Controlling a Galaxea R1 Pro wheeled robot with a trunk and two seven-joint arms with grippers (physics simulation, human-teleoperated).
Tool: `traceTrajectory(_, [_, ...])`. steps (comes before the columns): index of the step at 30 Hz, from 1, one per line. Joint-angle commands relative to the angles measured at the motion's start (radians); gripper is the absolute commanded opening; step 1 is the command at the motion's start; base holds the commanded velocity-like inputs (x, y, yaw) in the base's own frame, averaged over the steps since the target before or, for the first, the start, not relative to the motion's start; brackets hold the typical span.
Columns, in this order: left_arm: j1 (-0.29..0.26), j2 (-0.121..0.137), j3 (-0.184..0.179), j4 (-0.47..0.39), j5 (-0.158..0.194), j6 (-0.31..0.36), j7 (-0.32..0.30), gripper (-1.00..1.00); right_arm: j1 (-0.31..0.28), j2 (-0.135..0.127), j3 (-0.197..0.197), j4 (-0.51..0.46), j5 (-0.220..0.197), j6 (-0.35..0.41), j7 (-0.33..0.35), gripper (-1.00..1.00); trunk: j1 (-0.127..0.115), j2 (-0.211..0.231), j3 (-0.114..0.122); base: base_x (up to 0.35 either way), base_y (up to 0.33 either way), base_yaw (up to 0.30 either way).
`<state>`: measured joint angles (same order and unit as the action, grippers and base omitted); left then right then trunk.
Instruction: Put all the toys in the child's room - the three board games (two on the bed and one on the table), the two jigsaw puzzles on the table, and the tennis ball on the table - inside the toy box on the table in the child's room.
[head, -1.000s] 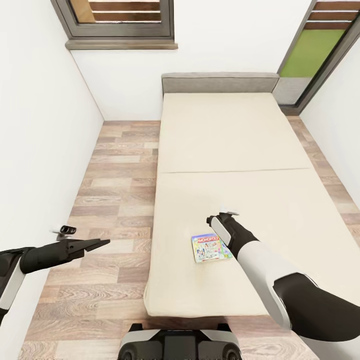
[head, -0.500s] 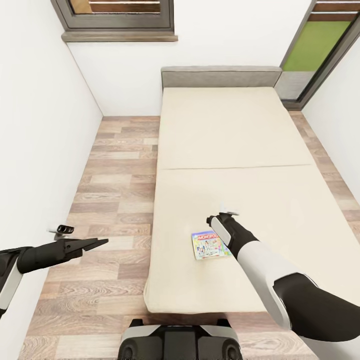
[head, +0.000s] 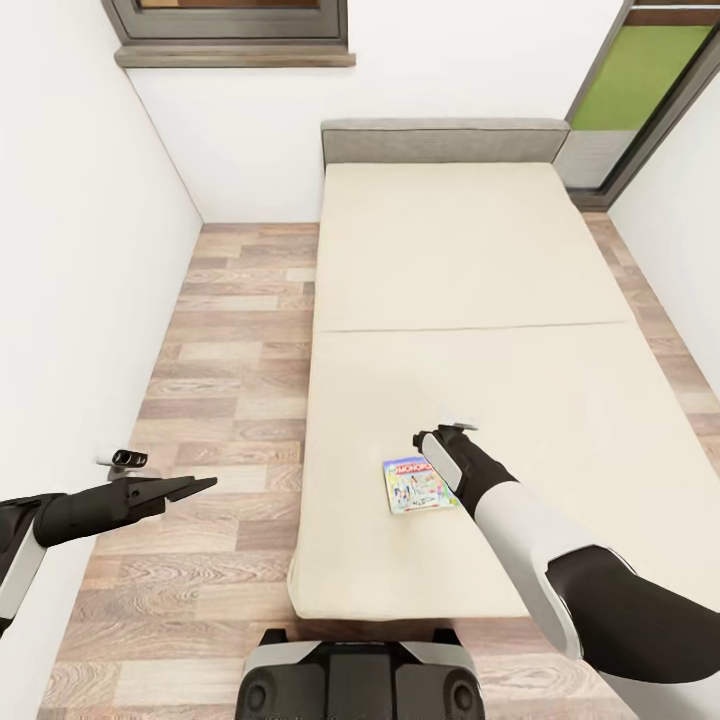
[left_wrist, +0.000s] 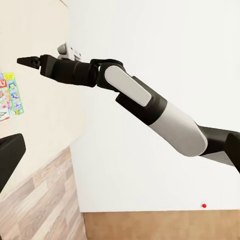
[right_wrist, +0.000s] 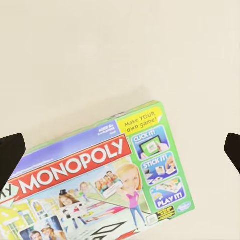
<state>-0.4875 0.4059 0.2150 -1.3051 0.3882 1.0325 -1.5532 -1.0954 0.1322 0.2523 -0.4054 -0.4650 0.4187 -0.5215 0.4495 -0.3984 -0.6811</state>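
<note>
my right gripper (head: 428, 441) hangs wide open, empty, above the flat glossy monopoly box (right_wrist: 100, 192) on the smooth cream bed (head: 480, 260). my left gripper (head: 205, 485) is wide open over wood planks (head: 220, 400).

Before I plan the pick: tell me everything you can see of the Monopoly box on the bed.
The Monopoly box is a flat rectangular printed carton: green border, red banner with white "MONOPOLY", a yellow "Make your own game!" tag, cartoon players. It lies flat, face up, closed, slightly skewed, near the foot of the cream bed. The right claw hovers open at its edge, touching nothing.
</note>
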Motion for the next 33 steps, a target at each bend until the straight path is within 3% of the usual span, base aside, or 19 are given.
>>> traceTrajectory(1, [0.0, 0.0, 0.0, 0.0, -0.001, 0.011, -0.004, 1.0, -0.001, -0.001, 0.008, -0.003, -0.008, 0.006, -0.007, 1.0, 0.0, -0.002, -0.003, 0.0, 0.0, 0.0])
traceTrajectory(16, [0.0, -0.001, -0.002, 0.0, -0.003, 0.011, -0.004, 1.0, -0.087, -0.002, 0.007, -0.003, -0.009, 0.075, -0.006, 1.0, 0.0, -0.002, -0.028, 0.0, 0.0, 0.0])
traceTrajectory(33, [0.0, 0.0, -0.001, 0.0, -0.004, 0.011, -0.004, 1.0, -0.098, -0.003, 0.007, -0.001, -0.01, 0.08, -0.004, 1.0, 0.0, -0.002, -0.056, 0.0, 0.0, 0.0])
